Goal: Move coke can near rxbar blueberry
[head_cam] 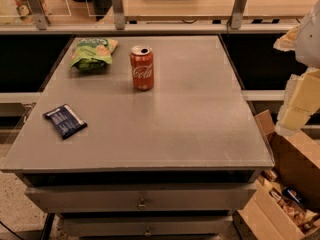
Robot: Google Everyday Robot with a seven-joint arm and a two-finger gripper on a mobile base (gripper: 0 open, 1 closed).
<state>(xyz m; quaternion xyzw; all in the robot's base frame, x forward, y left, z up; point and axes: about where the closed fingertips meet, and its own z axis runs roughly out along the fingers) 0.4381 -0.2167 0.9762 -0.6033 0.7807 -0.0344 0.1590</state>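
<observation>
The coke can [142,68] stands upright on the grey table [190,119], in the back half and a little left of centre. The rxbar blueberry [65,121], a flat dark navy wrapper, lies near the table's left edge, in front and to the left of the can. My gripper [294,115] hangs at the far right of the view, beyond the table's right edge, well away from both things and holding nothing that I can see.
A green crinkled snack bag [92,53] lies at the back left of the table, left of the can. An open cardboard box [285,184] with packaged items stands on the floor at the right. Drawers [142,199] sit under the tabletop. A counter with posts runs behind.
</observation>
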